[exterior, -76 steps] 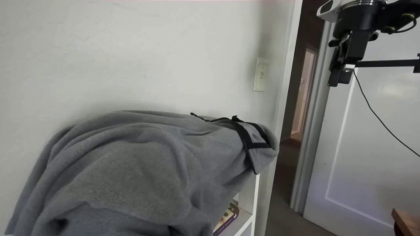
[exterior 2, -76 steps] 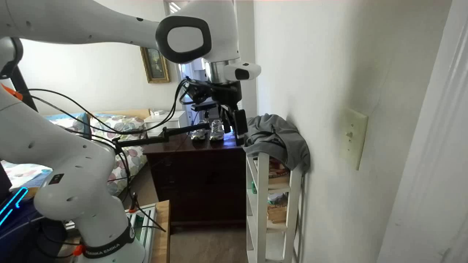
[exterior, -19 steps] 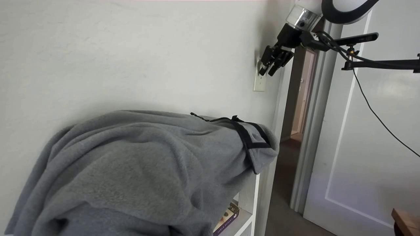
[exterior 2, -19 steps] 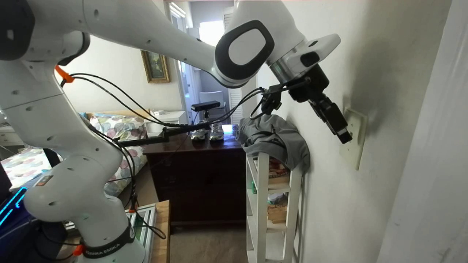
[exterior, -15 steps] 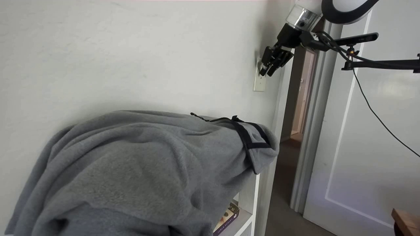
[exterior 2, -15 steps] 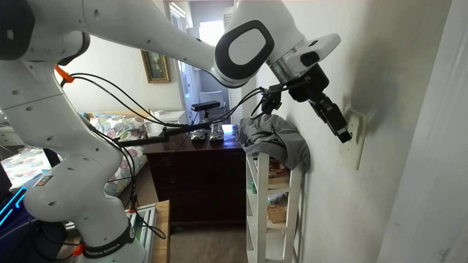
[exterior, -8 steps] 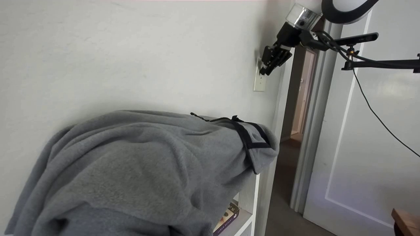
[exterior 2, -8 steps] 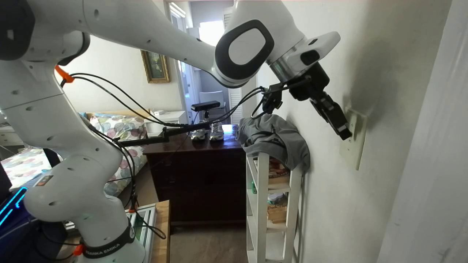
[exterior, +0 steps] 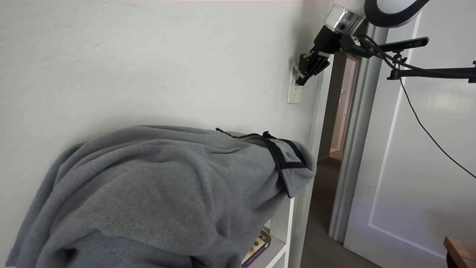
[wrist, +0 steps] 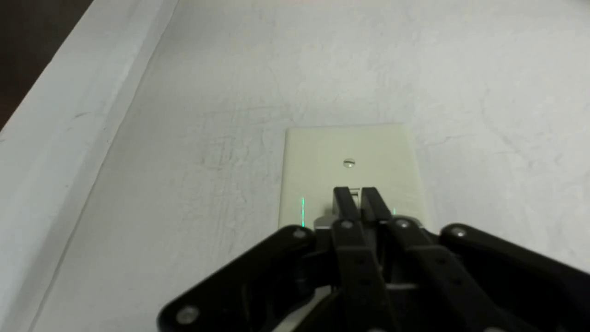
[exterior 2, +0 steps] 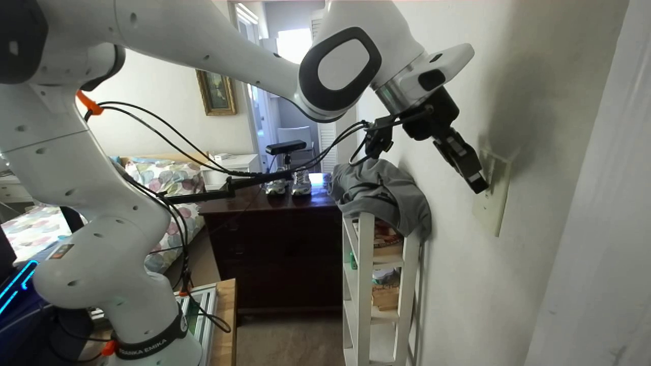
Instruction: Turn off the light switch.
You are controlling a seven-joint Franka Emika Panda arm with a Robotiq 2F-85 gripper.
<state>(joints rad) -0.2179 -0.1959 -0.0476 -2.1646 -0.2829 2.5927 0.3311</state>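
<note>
The light switch is a cream plate on the wall, seen in the wrist view and in both exterior views. My gripper slants down toward it, its fingertips over the middle of the plate. The jaws stand shut, with only a narrow slit between the tips. Through that slit part of the toggle's slot shows; the toggle itself is mostly hidden, and I cannot tell whether the fingers touch it. In the exterior views the gripper sits right at the plate's front.
Below the switch a grey jacket drapes over a narrow white shelf. A door frame runs up beside the plate. Behind the arm stand a dark dresser with shoes and a camera on a black bar.
About five seconds ago the arm hung away from the wall; since then it has swung over to the switch. Within the last second the fingers have come together and the tips have risen slightly.
</note>
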